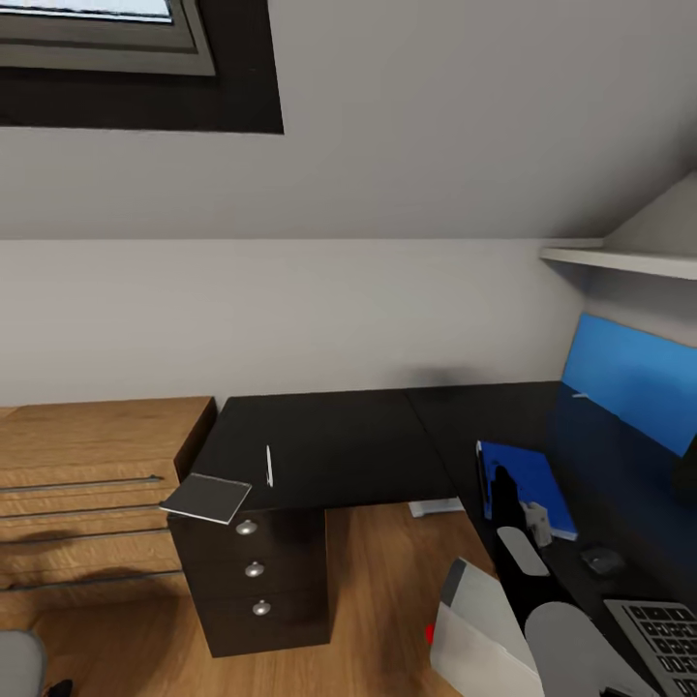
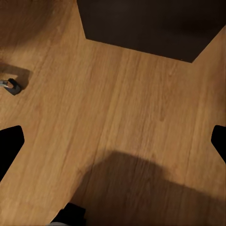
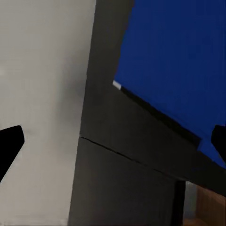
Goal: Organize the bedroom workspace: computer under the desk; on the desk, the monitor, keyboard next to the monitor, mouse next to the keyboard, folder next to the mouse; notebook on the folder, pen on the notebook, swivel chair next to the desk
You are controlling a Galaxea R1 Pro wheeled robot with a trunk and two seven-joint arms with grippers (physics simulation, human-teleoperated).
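Right hand (image 1: 535,520), spread wide, hovered over the folder (image 1: 523,481) on the bench (image 1: 329,445); the thin, stiff notebook (image 1: 206,498) overhanging its corner probably suited an edge pinch.

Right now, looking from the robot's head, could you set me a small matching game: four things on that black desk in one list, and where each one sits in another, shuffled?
Things:
1. notebook
2. pen
3. folder
4. keyboard

Places:
A. picture's lower right corner
B. overhanging the desk corner above the drawers
C. flat on the right wing, behind the mouse
D. on the black top, just right of the notebook

Pairs: 1-B, 2-D, 3-C, 4-A
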